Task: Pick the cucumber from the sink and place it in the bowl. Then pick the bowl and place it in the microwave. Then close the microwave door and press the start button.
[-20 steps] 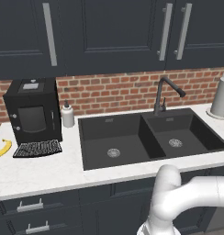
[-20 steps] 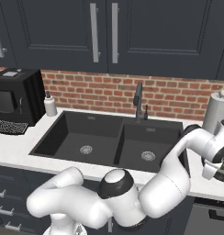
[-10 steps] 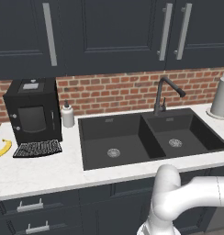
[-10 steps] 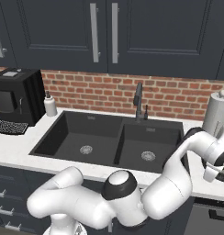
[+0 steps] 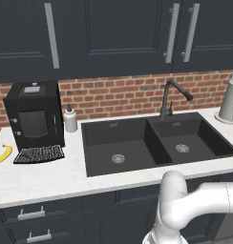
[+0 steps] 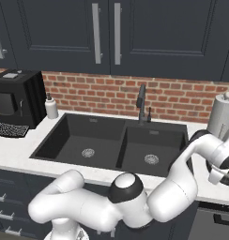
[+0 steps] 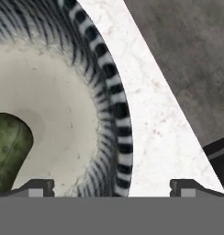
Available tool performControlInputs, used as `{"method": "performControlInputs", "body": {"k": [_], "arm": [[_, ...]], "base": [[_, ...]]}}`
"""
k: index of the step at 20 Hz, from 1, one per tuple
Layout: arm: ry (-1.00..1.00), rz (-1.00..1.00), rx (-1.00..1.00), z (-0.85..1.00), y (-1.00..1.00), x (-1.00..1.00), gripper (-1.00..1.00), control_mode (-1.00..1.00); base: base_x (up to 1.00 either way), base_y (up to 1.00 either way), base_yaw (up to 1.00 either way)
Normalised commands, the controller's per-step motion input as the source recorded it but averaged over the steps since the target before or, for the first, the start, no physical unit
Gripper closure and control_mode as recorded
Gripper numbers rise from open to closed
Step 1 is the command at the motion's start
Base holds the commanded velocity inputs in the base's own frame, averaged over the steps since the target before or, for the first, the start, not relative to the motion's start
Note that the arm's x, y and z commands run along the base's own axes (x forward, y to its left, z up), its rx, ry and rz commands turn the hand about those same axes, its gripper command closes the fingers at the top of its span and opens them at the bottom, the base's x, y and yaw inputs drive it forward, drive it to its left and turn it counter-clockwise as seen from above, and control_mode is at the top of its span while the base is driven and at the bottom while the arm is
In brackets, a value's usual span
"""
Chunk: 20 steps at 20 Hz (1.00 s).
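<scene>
So the cucumber sits inside the bowl, and the gripper hangs wide open, straddling the rim, probably lined up to pinch the wall.

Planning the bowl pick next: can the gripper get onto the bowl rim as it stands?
Probably yes: the open gripper straddles the bowl rim, one fingertip inside, and the cucumber sits clear of the wall.

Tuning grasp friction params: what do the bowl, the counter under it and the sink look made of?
The bowl: probably glazed ceramic, smooth cream inside, streaked dark rim. The cucumber lying in it: bumpy green skin. The counter: white speckled stone, marble-like, polished. The sink: matte black, maybe composite or coated metal; it shows no glare.
</scene>
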Motion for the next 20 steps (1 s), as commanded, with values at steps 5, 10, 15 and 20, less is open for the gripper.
{"method": "performControlInputs", "body": {"k": [5,10,15,20], "arm": [[0.00,0.00,0.02,-0.04,-0.07,0.19,-1.00,-1.00],[0.00,0.00,0.02,-0.12,-0.06,0.06,-1.00,-1.00],[0.00,0.00,0.01,-0.18,-0.04,0.02,1.00,-1.00],[0.00,0.00,0.00,-0.19,0.00,0.00,1.00,-1.00]], "base": [[0.00,0.00,0.00],[0.00,0.00,0.00],[0.00,0.00,0.00],[0.00,0.00,0.00]]}}
